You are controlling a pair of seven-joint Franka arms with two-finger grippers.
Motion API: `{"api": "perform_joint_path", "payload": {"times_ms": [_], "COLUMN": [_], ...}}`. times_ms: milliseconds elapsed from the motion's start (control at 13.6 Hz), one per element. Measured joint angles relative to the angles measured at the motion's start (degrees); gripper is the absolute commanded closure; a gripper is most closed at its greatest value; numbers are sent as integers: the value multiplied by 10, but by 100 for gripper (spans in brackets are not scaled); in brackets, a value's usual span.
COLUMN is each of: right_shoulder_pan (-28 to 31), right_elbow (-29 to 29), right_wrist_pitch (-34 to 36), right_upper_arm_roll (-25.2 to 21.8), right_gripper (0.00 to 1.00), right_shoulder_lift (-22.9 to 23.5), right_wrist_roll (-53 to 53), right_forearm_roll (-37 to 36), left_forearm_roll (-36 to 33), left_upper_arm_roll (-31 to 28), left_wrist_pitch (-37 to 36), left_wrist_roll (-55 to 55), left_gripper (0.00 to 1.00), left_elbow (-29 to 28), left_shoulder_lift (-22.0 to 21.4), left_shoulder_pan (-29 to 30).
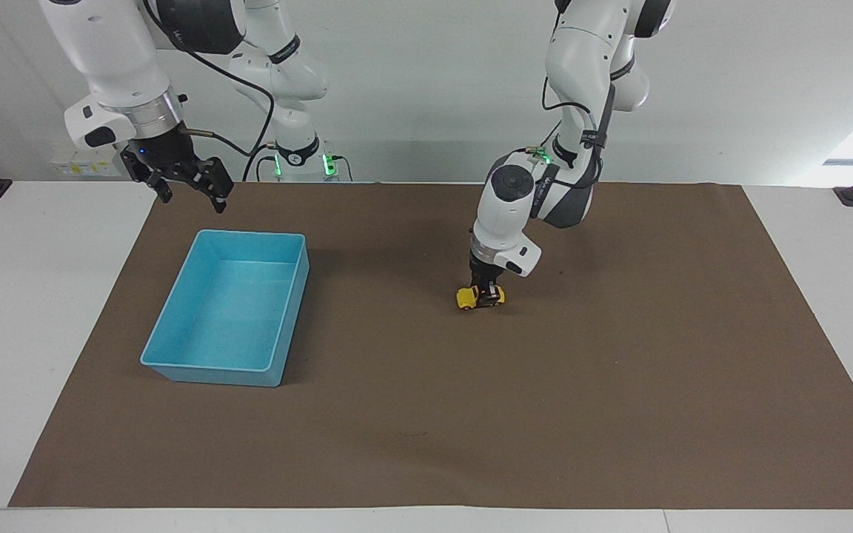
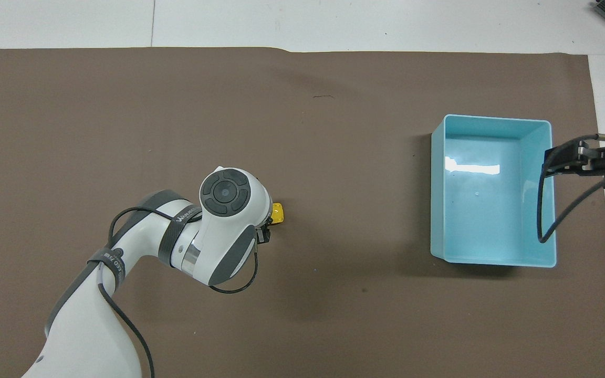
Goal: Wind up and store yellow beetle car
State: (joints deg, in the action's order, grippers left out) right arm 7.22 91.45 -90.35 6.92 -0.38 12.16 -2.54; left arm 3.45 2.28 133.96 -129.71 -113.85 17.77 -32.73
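Note:
The yellow beetle car [image 1: 469, 297] sits on the brown mat near the table's middle. My left gripper [image 1: 488, 291] points straight down and is shut on the car's end toward the left arm's side. In the overhead view only the car's tip [image 2: 278, 213] shows; my left wrist hides the rest and most of the left gripper [image 2: 264, 231]. My right gripper [image 1: 188, 185] is open and empty, raised over the mat's edge beside the blue bin's [image 1: 208, 374] end nearest the robots. It also shows in the overhead view [image 2: 570, 157].
The empty blue bin [image 2: 491, 261] stands toward the right arm's end of the table. The brown mat [image 1: 619, 385] covers most of the white table [image 1: 27, 296].

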Motion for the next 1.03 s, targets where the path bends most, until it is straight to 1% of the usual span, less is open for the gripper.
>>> {"api": "perform_joint_path", "payload": {"times_ms": [293,807,1027], "right_shoulder_pan": [0,0,0], "right_elbow": [2,3,3], "right_wrist_pitch": [0,0,0], "right_upper_arm_roll": [0,0,0], "right_gripper": [0,0,0], "right_shoulder_lift": [0,0,0], "right_wrist_roll": [0,0,0], "right_forearm_roll": [0,0,0], "left_forearm_roll": [0,2,2], "left_upper_arm_roll": [-3,-5,-5], "left_wrist_pitch": [-9,-14,-14], "left_wrist_roll": [16,122,151], "left_gripper": [100,100,100], "left_elbow": [-20,-91,-109], "left_shoulder_lift": [-15,-68,-81], "left_shoulder_pan": [21,108,136]}}
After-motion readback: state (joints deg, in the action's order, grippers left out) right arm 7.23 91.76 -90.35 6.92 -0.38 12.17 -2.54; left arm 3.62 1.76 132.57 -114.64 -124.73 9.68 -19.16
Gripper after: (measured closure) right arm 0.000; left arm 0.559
